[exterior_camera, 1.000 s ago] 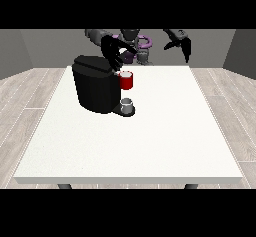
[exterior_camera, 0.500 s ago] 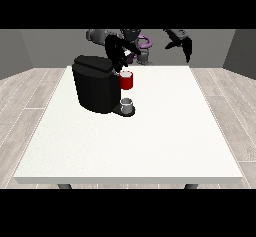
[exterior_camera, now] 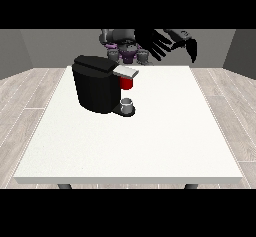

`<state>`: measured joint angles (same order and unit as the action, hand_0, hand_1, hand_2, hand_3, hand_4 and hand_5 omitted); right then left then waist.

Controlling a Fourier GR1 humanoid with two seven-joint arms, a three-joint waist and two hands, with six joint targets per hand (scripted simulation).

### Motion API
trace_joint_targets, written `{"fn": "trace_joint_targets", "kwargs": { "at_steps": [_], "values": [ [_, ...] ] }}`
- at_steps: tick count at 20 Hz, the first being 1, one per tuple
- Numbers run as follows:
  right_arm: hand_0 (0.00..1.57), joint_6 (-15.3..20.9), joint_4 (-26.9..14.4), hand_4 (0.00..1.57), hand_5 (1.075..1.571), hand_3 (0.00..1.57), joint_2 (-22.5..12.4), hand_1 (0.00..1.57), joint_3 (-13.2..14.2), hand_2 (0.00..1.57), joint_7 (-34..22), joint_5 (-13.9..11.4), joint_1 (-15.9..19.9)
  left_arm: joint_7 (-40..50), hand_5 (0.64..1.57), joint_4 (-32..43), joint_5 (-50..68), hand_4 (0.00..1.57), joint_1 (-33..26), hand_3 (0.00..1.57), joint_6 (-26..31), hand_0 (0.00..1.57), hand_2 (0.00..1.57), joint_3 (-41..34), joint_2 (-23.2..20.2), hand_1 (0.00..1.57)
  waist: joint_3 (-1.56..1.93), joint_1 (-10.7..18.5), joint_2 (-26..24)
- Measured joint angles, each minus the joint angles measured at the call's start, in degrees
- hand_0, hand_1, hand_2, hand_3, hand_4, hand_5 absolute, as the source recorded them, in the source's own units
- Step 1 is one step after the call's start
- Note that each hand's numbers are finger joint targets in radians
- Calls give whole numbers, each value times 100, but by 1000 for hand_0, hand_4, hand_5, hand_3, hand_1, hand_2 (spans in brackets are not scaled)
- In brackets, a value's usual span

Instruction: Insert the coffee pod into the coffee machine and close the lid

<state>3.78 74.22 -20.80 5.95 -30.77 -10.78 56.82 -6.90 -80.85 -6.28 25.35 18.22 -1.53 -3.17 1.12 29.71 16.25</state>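
Observation:
The black coffee machine [exterior_camera: 97, 83] stands on the white table [exterior_camera: 150, 141], left of its middle. Its grey lid [exterior_camera: 125, 71] lies flat, and a red thing at the machine [exterior_camera: 127, 83] shows just under it. A small grey thing [exterior_camera: 128, 104] sits on the machine's base below that. The hand at the view's right [exterior_camera: 167, 42] hangs in the air above the table's far edge, right of the machine. Its fingers point down close together, and it holds nothing. The arm at the view's left [exterior_camera: 112, 33] is back by the robot's body, and its hand shows right of the body, fingers spread.
The robot's torso [exterior_camera: 127, 51] is behind the table's far edge. Wooden floor surrounds the table on both sides. The white tabletop stretches to the right of the machine and towards the camera.
The hand at the view's left has pulled back from over the machine's top. The hand at the view's right has hardly moved. The lid now lies flat.

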Motion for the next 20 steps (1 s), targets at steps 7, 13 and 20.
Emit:
{"fn": "trace_joint_targets", "kwargs": {
  "at_steps": [7,13,20],
  "values": [
    [0,13,-344,53,1571,0,296,0,-141,0,1005,14,613,221,1571,-161,134,272,419,0,81,0,0,-70,-71,0,-95,237,456],
    [0,-43,-909,0,1571,0,397,0,-31,0,1583,112,983,304,1571,-341,151,322,426,0,79,0,0,-46,-78,0,-110,175,569],
    [0,-17,-1048,219,1571,0,1014,0,-326,0,2233,130,791,164,1571,-295,138,266,4,0,33,0,0,-86,-81,0,-113,-232,212]
  ]
}}
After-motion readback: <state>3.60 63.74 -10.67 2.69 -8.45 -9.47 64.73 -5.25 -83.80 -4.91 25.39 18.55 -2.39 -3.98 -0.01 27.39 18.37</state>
